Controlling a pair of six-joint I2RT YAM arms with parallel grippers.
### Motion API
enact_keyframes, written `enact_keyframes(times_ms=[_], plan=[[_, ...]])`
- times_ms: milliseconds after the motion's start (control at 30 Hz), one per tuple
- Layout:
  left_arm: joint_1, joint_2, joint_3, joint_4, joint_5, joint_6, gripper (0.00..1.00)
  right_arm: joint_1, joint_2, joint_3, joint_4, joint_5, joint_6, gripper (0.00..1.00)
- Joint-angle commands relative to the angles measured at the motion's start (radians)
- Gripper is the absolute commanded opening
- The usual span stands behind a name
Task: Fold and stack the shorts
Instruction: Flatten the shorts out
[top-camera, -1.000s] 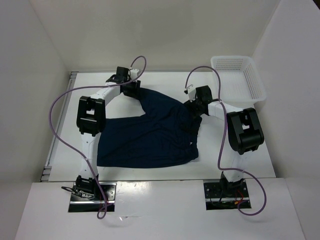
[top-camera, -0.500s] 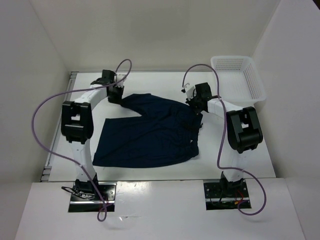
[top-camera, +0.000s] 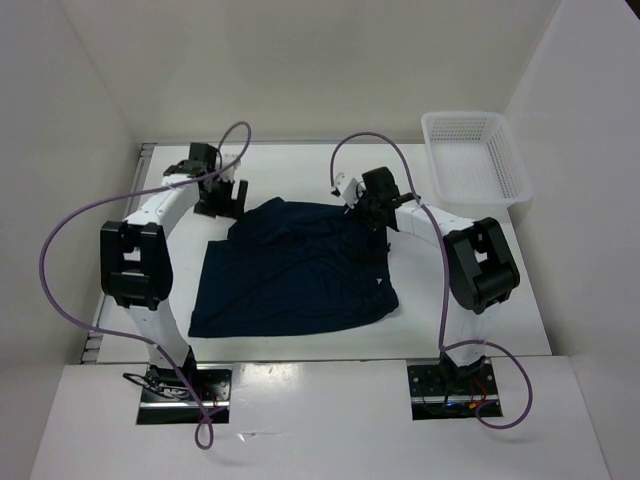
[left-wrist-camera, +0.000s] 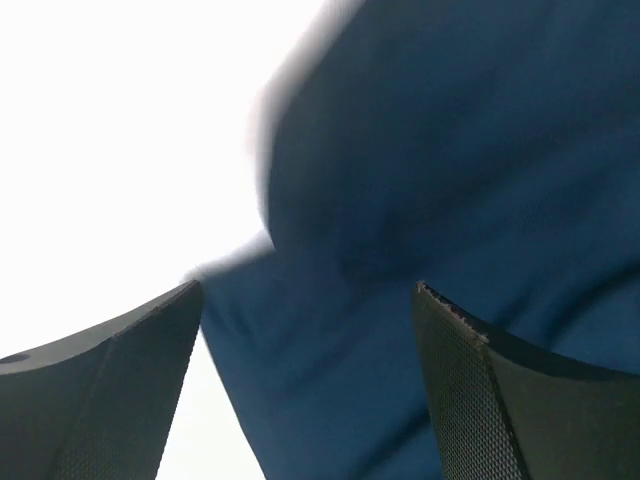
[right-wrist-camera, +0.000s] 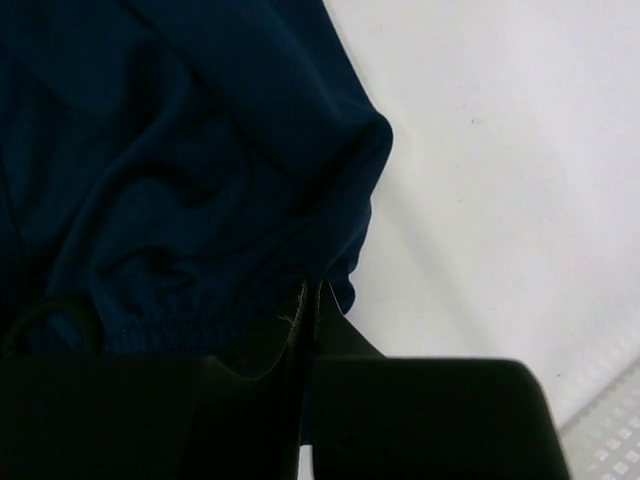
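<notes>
Across the table (top-camera: 300, 165), the shorts (top-camera: 290, 280) have been drawn out flatter and now lie at its middle. At the far right, a white mesh basket (top-camera: 510, 170) is seen. The left gripper (top-camera: 220, 198) is released at far left; their far edge is clenched by the right gripper (top-camera: 365, 212).

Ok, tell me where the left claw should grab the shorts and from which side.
Take the shorts at their far-left corner, where the fabric lies rumpled beside the open left claw. Come down from the left, over bare table; the right claw pinches the far-right edge.
</notes>
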Motion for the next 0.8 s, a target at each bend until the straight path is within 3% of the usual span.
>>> enact_keyframes(times_ms=[0, 133, 267, 567, 633, 767], plan=[[0.028, 0.075, 0.168, 0.159, 0.063, 0.003, 0.91, -0.003, -0.077, -0.036, 0.005, 0.004, -0.039, 0.0], [-0.019, 0.218, 0.323, 0.159, 0.13, 0.003, 0.91, 0.008, -0.088, -0.074, -0.004, 0.013, -0.074, 0.0], [-0.114, 0.345, 0.423, 0.21, 0.095, 0.003, 0.91, 0.008, -0.097, -0.094, -0.015, 0.013, -0.074, 0.0], [-0.159, 0.497, 0.457, 0.29, 0.0, 0.003, 0.88, 0.008, -0.078, -0.085, -0.015, -0.01, -0.063, 0.0], [-0.177, 0.519, 0.471, 0.29, -0.023, 0.003, 0.84, 0.008, -0.078, -0.076, -0.024, -0.01, -0.063, 0.0], [-0.188, 0.537, 0.459, 0.25, -0.003, 0.003, 0.59, 0.008, -0.078, -0.076, -0.024, 0.0, -0.063, 0.0]])
